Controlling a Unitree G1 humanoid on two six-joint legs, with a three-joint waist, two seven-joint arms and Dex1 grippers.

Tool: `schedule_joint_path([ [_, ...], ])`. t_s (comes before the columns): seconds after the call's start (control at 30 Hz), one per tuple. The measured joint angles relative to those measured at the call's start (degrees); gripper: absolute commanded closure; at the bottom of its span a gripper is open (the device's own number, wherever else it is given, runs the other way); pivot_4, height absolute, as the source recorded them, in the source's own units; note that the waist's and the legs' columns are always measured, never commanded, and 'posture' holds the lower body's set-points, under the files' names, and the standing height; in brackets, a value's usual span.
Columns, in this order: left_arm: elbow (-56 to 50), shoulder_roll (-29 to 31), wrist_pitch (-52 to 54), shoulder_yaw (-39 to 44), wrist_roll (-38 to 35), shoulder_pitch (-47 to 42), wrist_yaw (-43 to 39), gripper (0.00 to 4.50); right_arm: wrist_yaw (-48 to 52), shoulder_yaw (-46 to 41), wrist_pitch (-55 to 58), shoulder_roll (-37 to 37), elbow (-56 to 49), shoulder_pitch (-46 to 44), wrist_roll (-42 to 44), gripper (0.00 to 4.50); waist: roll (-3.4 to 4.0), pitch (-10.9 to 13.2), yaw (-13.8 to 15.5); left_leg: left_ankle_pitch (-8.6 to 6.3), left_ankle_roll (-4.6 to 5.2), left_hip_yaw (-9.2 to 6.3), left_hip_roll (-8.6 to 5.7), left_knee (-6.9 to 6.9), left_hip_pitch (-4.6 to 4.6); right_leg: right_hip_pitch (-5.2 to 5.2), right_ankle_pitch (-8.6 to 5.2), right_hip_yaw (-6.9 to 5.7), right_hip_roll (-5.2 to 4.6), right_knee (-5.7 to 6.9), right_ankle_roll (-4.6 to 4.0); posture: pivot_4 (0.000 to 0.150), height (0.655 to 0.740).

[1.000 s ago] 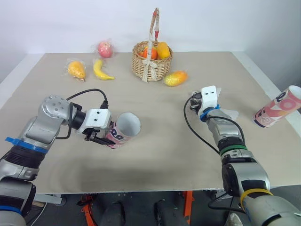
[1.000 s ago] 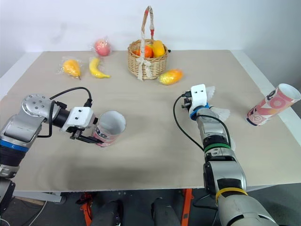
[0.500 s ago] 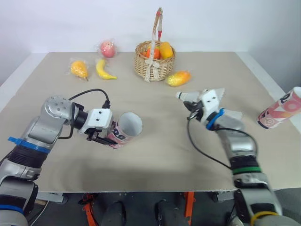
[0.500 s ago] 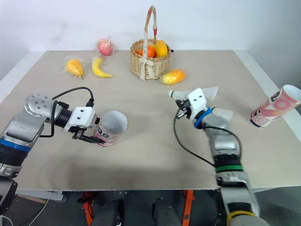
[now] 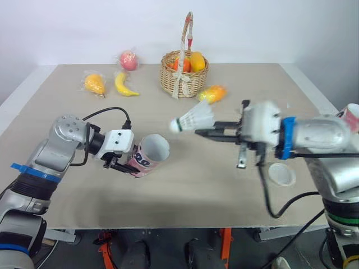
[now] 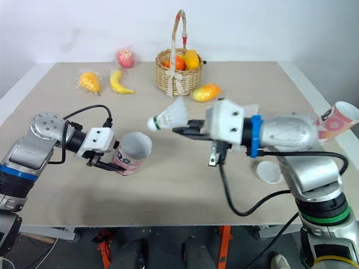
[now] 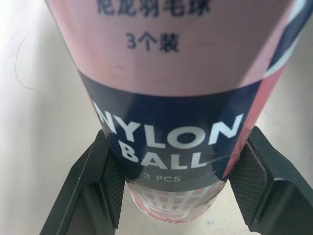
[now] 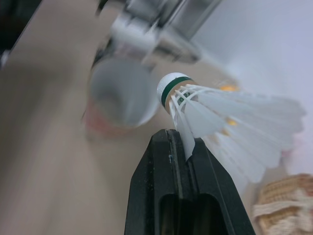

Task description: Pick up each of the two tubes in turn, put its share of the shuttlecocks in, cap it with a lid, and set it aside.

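Note:
A pink tube (image 5: pixel 150 153) lies tilted just above the table, its open mouth toward the right, and my left gripper (image 5: pixel 124 164) is shut on its lower end. In the left wrist view the black fingers (image 7: pixel 95 188) clamp the tube's "NYLON BALL" label (image 7: pixel 171 142). My right gripper (image 5: pixel 198 132) is shut on a white shuttlecock (image 5: pixel 193 117), held by its feathers in the air to the right of the tube's mouth with its cork pointing left. The second tube (image 5: pixel 351 115) stands at the far right edge, partly behind my right arm. A white lid (image 5: pixel 281 174) rests on the table below that arm.
At the back stands a wicker basket (image 5: pixel 183 78) of fruit. A mango (image 5: pixel 213 93) lies to its right, and a banana (image 5: pixel 124 84), a bagged orange fruit (image 5: pixel 93 83) and an apple (image 5: pixel 128 59) to its left. The table's front edge runs well below the tube.
My right arm has swung left from the table's right side, lifting the shuttlecock toward the tube's mouth. The white lid now shows on the table. The left gripper and tube stayed put.

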Motion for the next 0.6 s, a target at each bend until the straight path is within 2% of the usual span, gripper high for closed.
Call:
schedule_joint_path([
  [0.13, 1.13, -0.38, -0.19, -0.30, -0.11, -0.75, -0.57, 1.83, 0.91, 5.43, -4.35, 1.91, 2.93, -3.29, -6.55, 4.44, 0.00, 0.00, 0.33, 0.00, 0.00, 0.00, 0.00, 0.00, -0.05, -0.05, 0.00, 0.00, 0.00, 0.00, -0.06, 0.150, 0.7400],
  [0.43, 2.10, -0.79, -1.02, -0.61, -0.01, -1.39, -1.02, 1.83, 6.57, 8.69, -8.97, 6.25, 7.13, -8.52, -7.53, 4.44, 0.00, 0.00, 0.54, -0.01, 0.00, -0.04, -0.01, -0.01, -0.06, -0.04, 0.06, -0.04, -0.02, 0.01, -0.20, 0.150, 0.7400],
  [0.47, 2.10, -0.79, -0.99, -0.62, 0.02, -1.42, -1.02, 1.83, 7.28, 9.27, -9.50, 6.78, 7.79, -9.14, -7.78, 3.81, 0.00, 0.00, 0.54, -0.01, 0.00, -0.06, 0.00, -0.01, -0.06, -0.05, 0.06, -0.06, 0.00, 0.02, -0.20, 0.150, 0.7400],
  [0.5, 2.09, -0.79, -0.97, -0.62, 0.03, -1.41, -1.02, 1.83, 7.80, 9.76, -9.80, 7.09, 8.16, -9.59, -8.02, 3.53, 0.00, 0.00, 0.55, -0.01, 0.00, -0.07, 0.01, 0.00, -0.06, -0.04, 0.06, -0.07, 0.00, 0.03, -0.20, 0.150, 0.7400],
  [0.6, 2.02, -0.80, -0.83, -0.62, -0.04, -1.40, -1.02, 1.83, 10.34, 10.92, -10.45, 7.39, 9.38, -10.37, -8.18, 2.11, 0.00, 0.00, 0.57, -0.01, 0.00, -0.09, 0.00, 0.00, -0.07, -0.03, 0.10, -0.10, -0.01, 0.03, -0.31, 0.150, 0.7400],
])
